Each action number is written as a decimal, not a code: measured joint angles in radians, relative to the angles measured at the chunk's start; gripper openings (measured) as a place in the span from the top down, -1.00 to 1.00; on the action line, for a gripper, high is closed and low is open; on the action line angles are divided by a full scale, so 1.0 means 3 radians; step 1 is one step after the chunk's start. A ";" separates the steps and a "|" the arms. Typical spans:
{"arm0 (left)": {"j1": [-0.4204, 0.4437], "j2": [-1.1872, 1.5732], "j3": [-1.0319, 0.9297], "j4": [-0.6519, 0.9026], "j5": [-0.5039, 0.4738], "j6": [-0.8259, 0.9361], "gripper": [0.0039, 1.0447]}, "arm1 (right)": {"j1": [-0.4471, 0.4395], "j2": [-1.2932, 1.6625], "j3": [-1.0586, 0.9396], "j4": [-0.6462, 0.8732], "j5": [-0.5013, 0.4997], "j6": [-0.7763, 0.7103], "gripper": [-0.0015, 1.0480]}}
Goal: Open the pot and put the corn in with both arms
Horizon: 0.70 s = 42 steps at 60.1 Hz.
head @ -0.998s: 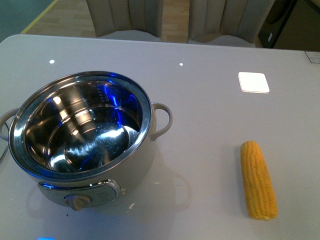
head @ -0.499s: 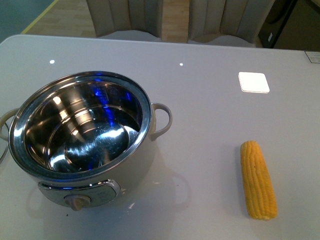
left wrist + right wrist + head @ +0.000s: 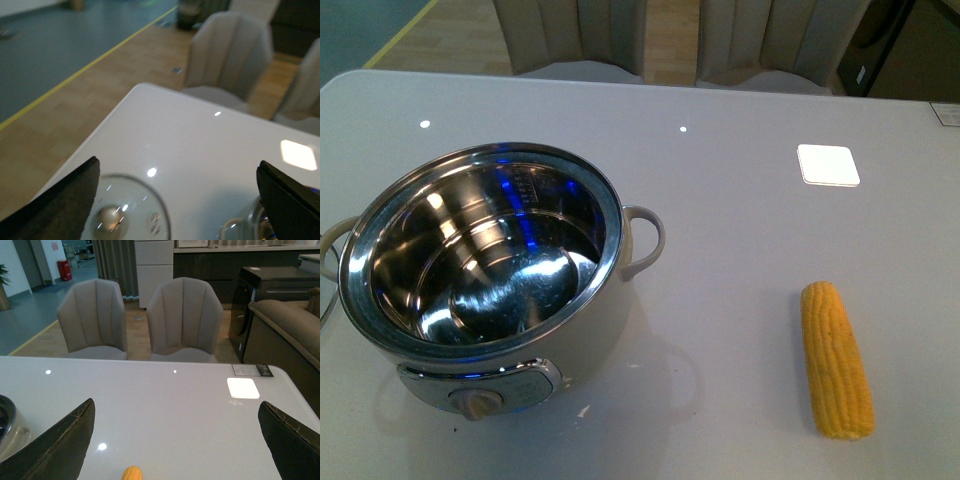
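White table (image 3: 740,230): we log pot (image 3: 480,260) front-left, uncovered, steel interior showing. Glass lid (image 3: 125,220) lies flat on tabletop near pot (L wrist cam). Corn (image 3: 835,360) lies flat, well right of pot. L gripper (image 3: 177,170) & R gripper (image 3: 176,407): fingers spread wide, gripping nothing.
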 joint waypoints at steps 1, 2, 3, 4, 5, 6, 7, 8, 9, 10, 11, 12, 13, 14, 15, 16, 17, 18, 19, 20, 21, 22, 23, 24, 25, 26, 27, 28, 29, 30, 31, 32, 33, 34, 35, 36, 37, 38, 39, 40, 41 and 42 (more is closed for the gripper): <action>-0.0006 0.0011 -0.0064 0.0200 0.0123 0.0003 -0.71 | 0.0000 0.0000 0.0000 0.0000 0.0001 0.0000 -0.83; -0.0027 0.0010 -0.0134 0.0379 0.0198 0.0003 -0.64 | 0.0000 0.0000 0.0000 0.0000 0.0003 0.0000 -0.83; -0.0060 -0.0008 -0.0205 0.0532 0.0231 0.0010 -0.57 | 0.0000 0.0000 0.0000 0.0000 0.0001 0.0000 -0.83; -0.0083 -0.0023 -0.0237 0.0591 0.0238 0.0013 -0.53 | 0.0000 0.0000 0.0000 0.0000 0.0000 0.0000 -0.83; -0.0134 -0.0065 -0.0296 0.0675 0.0239 0.0014 -0.46 | 0.0000 0.0000 0.0000 0.0000 0.0000 0.0000 -0.83; -0.0186 -0.0121 -0.0343 0.0703 0.0225 0.0018 -0.40 | 0.0000 0.0001 0.0000 0.0000 0.0000 0.0000 -0.83; -0.0212 -0.0149 -0.0364 0.0704 0.0219 0.0022 -0.36 | 0.0000 0.0001 0.0000 0.0000 -0.0001 0.0000 -0.83; -0.0271 -0.0216 -0.0406 0.0701 0.0182 0.0024 -0.29 | 0.0000 0.0001 0.0000 0.0000 -0.0001 0.0000 -0.83; -0.0319 -0.0284 -0.0445 0.0687 0.0140 0.0025 -0.22 | 0.0000 0.0001 0.0000 0.0000 -0.0001 0.0000 -0.83; -0.0366 -0.0348 -0.0481 0.0662 0.0088 0.0027 -0.15 | 0.0000 0.0000 0.0000 0.0000 -0.0001 0.0000 -0.83; -0.0392 -0.0384 -0.0498 0.0647 0.0058 0.0027 -0.12 | 0.0000 0.0000 0.0000 0.0000 0.0000 0.0000 -0.83; -0.0437 -0.0450 -0.0532 0.0615 0.0004 0.0025 -0.05 | 0.0000 0.0000 0.0000 0.0000 0.0000 0.0000 -0.83; -0.0484 -0.0518 -0.0562 0.0582 -0.0043 0.0027 0.02 | 0.0000 0.0000 0.0000 0.0000 0.0000 0.0000 -0.83; -0.0505 -0.0551 -0.0576 0.0565 -0.0074 0.0027 0.05 | 0.0000 0.0000 0.0000 0.0000 0.0003 0.0000 -0.83; -0.0547 -0.0610 -0.0601 0.0535 -0.0111 0.0027 0.12 | 0.0000 0.0000 0.0000 0.0000 0.0001 0.0000 -0.83; -0.0589 -0.0668 -0.0622 0.0504 -0.0148 0.0028 0.19 | 0.0000 0.0000 0.0000 0.0000 0.0001 0.0000 -0.83; -0.0610 -0.0694 -0.0632 0.0487 -0.0156 0.0028 0.22 | 0.0000 0.0000 0.0000 0.0000 0.0001 0.0000 -0.83; -0.0655 -0.0750 -0.0650 0.0453 -0.0207 0.0027 0.29 | 0.0000 0.0000 0.0000 0.0000 0.0001 0.0000 -0.83; -0.0697 -0.0804 -0.0668 0.0417 -0.0247 0.0028 0.36 | 0.0000 0.0000 0.0000 0.0000 0.0001 0.0000 -0.83; -0.0741 -0.0857 -0.0687 0.0380 -0.0284 0.0028 0.43 | 0.0000 0.0000 0.0000 0.0000 0.0000 0.0000 -0.83; -0.0765 -0.0886 -0.0697 0.0361 -0.0305 0.0028 0.47 | 0.0000 0.0000 0.0000 0.0000 0.0001 0.0000 -0.83; -0.0807 -0.0941 -0.0717 0.0324 -0.0348 0.0028 0.53 | 0.0000 0.0000 0.0000 0.0000 0.0001 0.0000 -0.83; -0.0847 -0.0997 -0.0735 0.0287 -0.0384 0.0028 0.60 | 0.0000 0.0000 0.0000 0.0000 0.0001 0.0000 -0.83; -0.0865 -0.1024 -0.0745 0.0268 -0.0406 0.0028 0.64 | 0.0000 0.0000 0.0000 0.0000 0.0000 0.0000 -0.83; -0.0903 -0.1077 -0.0762 0.0231 -0.0446 0.0028 0.71 | 0.0000 0.0000 0.0000 0.0000 0.0000 0.0000 -0.83; -0.0940 -0.1129 -0.0778 0.0193 -0.0488 0.0028 0.78 | 0.0000 0.0000 0.0000 0.0000 0.0000 0.0000 -0.83; -0.0959 -0.1156 -0.0785 0.0175 -0.0510 0.0028 0.81 | 0.0000 0.0000 0.0000 0.0000 0.0000 0.0000 -0.83; -0.0993 -0.1209 -0.0800 0.0137 -0.0534 0.0028 0.88 | 0.0000 0.0000 0.0000 0.0000 0.0000 0.0000 -0.83; -0.1025 -0.1256 -0.0814 0.0104 -0.0580 0.0025 0.95 | 0.0000 0.0000 0.0000 0.0000 0.0000 0.0000 -0.83; -0.1059 -0.1307 -0.0827 0.0067 -0.0617 0.0029 0.94 | 0.0000 0.0000 0.0000 0.0000 0.0000 0.0000 -0.83; -0.1068 -0.1320 -0.0829 0.0058 -0.0626 0.0031 0.94 | 0.0000 0.0000 0.0000 0.0000 0.0000 0.0000 -0.83; -0.1108 -0.1380 -0.0841 0.0011 -0.0661 0.0032 0.94 | 0.0000 0.0000 0.0000 0.0000 0.0000 0.0000 -0.83; -0.1142 -0.1427 -0.0849 -0.0024 -0.0689 0.0033 0.94 | 0.0000 0.0000 0.0000 0.0000 0.0001 0.0000 -0.83; -0.1157 -0.1450 -0.0855 -0.0041 -0.0701 0.0034 0.94 | 0.0000 0.0000 0.0000 0.0000 0.0000 0.0000 -0.83; -0.1188 -0.1492 -0.0866 -0.0067 -0.0725 0.0034 0.94 | 0.0000 0.0000 0.0000 0.0000 0.0001 0.0000 -0.83; -0.1218 -0.1499 -0.0893 -0.0043 -0.0757 0.0034 0.94 | 0.0000 0.0000 0.0000 0.0000 0.0001 0.0000 -0.83; -0.1247 -0.1520 -0.0926 -0.0004 -0.0777 0.0034 0.94 | 0.0000 0.0000 0.0000 0.0000 0.0001 0.0000 -0.83; -0.1264 -0.1531 -0.0941 0.0019 -0.0791 0.0036 0.94 | 0.0000 0.0000 0.0000 0.0000 0.0001 0.0000 -0.83; -0.1283 -0.1546 -0.0956 0.0019 -0.0811 0.0036 0.94 | 0.0000 0.0000 0.0000 0.0000 0.0001 0.0000 -0.83; -0.1308 -0.1575 -0.0982 0.0006 -0.0838 0.0036 0.94 | 0.0000 0.0000 0.0000 0.0000 0.0001 0.0000 -0.83; -0.1328 -0.1598 -0.0988 -0.0017 -0.0853 0.0037 0.94 | 0.0000 0.0000 0.0000 0.0000 0.0000 0.0000 -0.83; -0.1347 -0.1623 -0.0989 -0.0053 -0.0868 0.0036 0.94 | 0.0000 0.0000 0.0000 0.0000 0.0001 0.0000 -0.83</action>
